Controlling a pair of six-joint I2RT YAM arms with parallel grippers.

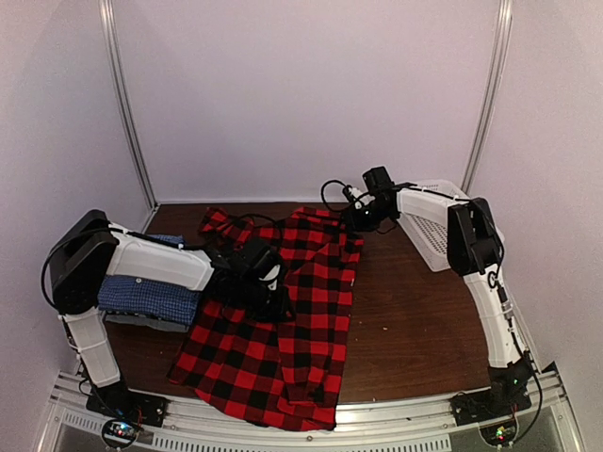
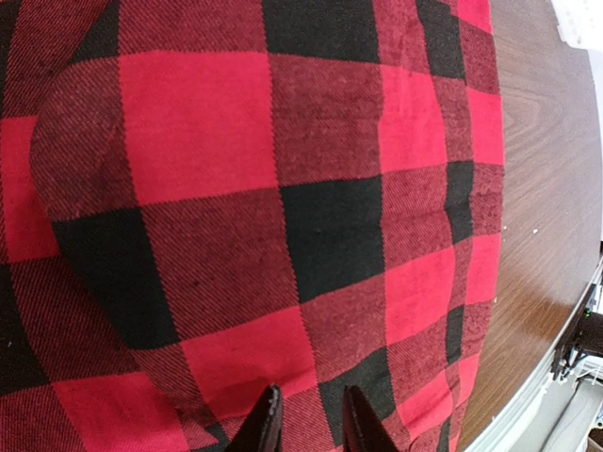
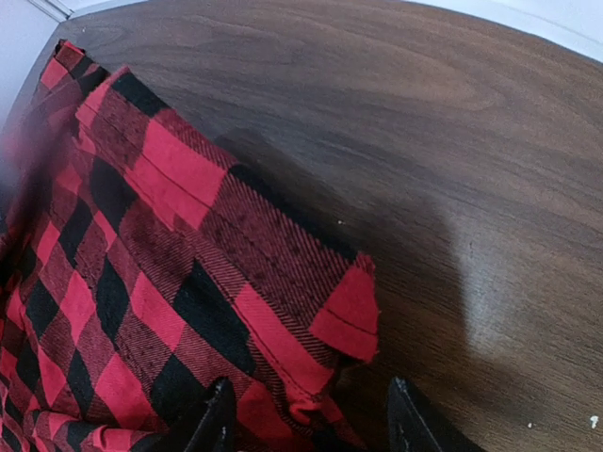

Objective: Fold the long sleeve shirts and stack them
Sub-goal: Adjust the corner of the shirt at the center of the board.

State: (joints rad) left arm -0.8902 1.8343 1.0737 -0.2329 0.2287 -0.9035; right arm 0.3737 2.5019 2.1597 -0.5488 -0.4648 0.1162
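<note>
Our red-and-black plaid shirt [image 1: 283,330] lies spread on the table [image 1: 415,320], soft and limp. Left gripper [image 2: 309,424] is partly open at its cloth. Right gripper [image 3: 309,419], jaws apart, straddles a corner, a sensible hold.

The red-and-black plaid shirt [image 2: 283,188] is matt woven cloth with a fine diagonal twill rib and a slightly fuzzy nap. The blue fine-checked shirt [image 1: 151,299], at the left of the top view, is matt cloth too. The table [image 3: 424,141] shows dark wood grain, smooth with a dull sheen. The basket [image 1: 429,231] at upper right is white perforated plastic. The rail [image 1: 377,410] along the bottom edge is bare metal.
</note>
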